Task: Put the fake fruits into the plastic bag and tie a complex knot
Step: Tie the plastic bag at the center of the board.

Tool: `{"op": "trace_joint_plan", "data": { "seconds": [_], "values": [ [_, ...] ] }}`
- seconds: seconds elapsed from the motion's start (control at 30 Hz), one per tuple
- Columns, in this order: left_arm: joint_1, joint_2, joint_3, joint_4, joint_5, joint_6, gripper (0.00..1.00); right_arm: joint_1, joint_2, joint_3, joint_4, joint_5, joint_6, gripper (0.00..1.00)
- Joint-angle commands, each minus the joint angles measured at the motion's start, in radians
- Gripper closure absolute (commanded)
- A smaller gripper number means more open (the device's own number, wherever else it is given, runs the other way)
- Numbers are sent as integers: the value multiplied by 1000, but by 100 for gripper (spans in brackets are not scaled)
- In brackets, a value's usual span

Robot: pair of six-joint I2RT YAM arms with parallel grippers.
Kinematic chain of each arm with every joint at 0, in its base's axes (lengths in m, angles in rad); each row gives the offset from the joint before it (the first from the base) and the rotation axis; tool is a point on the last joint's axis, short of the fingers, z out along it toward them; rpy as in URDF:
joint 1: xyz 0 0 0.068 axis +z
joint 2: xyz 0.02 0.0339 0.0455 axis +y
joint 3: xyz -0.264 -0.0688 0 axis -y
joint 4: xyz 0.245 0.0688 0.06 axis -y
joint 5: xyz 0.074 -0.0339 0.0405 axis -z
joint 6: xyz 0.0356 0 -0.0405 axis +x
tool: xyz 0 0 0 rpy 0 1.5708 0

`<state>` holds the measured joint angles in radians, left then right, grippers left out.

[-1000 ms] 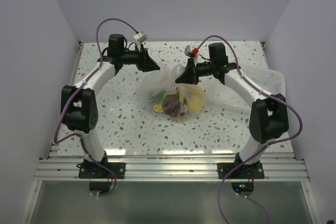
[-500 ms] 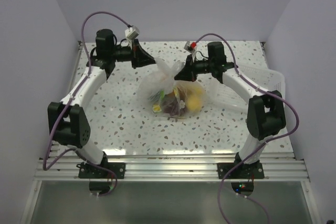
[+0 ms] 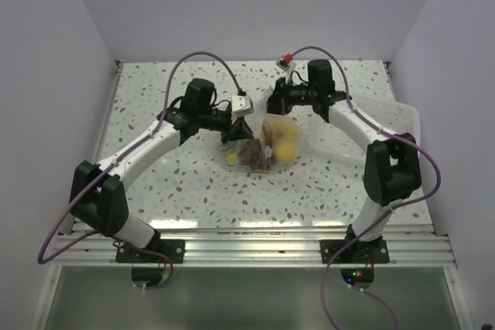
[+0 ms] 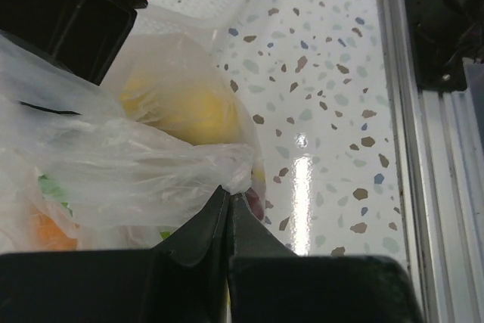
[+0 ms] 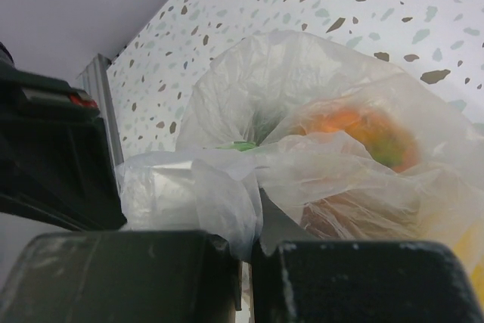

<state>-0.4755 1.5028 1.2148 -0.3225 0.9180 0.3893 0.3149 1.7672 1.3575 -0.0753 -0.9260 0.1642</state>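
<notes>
The white speckled table (image 3: 193, 183) carries a clear crinkly plastic bag (image 3: 259, 161) of toy fruits (image 3: 285, 149). A white slotted plastic tray (image 3: 390, 125) lies right of the bag.

The clear plastic bag (image 3: 267, 138), bunched on top, is seen just beside the white tray (image 3: 402, 117); yellow, orange and reddish fake fruits (image 3: 286, 149) are enclosed.

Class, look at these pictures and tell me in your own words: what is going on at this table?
Two robot arms are working on a clear plastic bag lying on the speckled table, with the fake fruits already inside it. The left tool is shut on a bunched fold of the bag's film, and the right tool is shut on another fold close by, above the fruits. Whether a knot has formed cannot be told.
</notes>
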Motion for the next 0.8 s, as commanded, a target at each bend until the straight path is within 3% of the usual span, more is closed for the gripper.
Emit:
{"op": "trace_joint_plan", "data": {
  "seconds": [0.0, 0.17, 0.43, 0.6, 0.73, 0.77],
  "values": [
    [-79, 29, -27, 98, -191, 57, 100, 0, -26, 26, 57, 29, 73, 100],
    [-153, 82, -100, 247, -378, -21, 100, 0, -38, 15, 63, 27, 109, 100],
    [-156, 174, -120, 440, -753, -167, 100, 1, -63, -15, 69, -13, 152, 100],
    [-117, 215, -126, 543, -811, -262, 100, 1, -81, -49, 63, -62, 178, 100],
    [-60, 197, -144, 602, -723, -334, 100, -3, -109, -64, -58, -115, 74, 100],
    [-48, 185, -150, 608, -707, -337, 100, -5, -112, -61, -92, -116, 45, 94]
  ]
}}
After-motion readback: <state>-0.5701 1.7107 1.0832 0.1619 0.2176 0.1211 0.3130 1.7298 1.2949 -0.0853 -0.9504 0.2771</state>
